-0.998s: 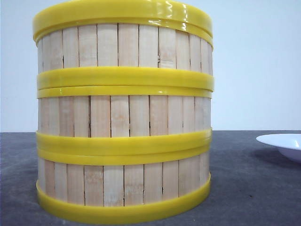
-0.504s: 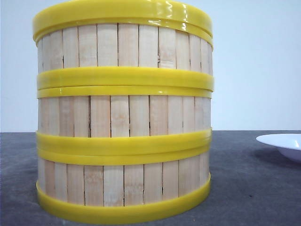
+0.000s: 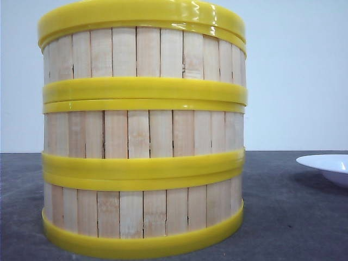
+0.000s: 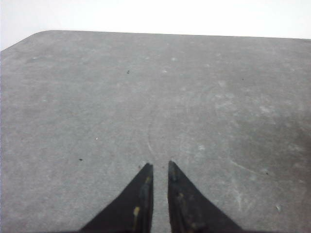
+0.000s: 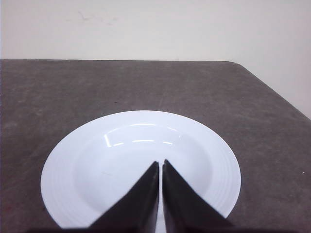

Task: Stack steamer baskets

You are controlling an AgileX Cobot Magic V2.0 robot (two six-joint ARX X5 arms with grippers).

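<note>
Three steamer baskets stand stacked in one column close to the front camera: the top basket [image 3: 141, 51], the middle basket [image 3: 144, 133] and the bottom basket [image 3: 141, 212] on the dark table. Their yellow rings meet evenly. Neither gripper shows in the front view. My left gripper [image 4: 159, 165] hovers over bare table, its fingers nearly together with only a narrow slit and nothing between them. My right gripper [image 5: 161, 162] is shut and empty, hanging above a white plate. No basket appears in either wrist view.
A white plate [image 3: 329, 163] sits on the table to the right of the stack; the right wrist view shows the plate [image 5: 214, 145] under the fingers. The grey table [image 4: 97, 97] has a rounded far corner in each wrist view. A pale wall stands behind.
</note>
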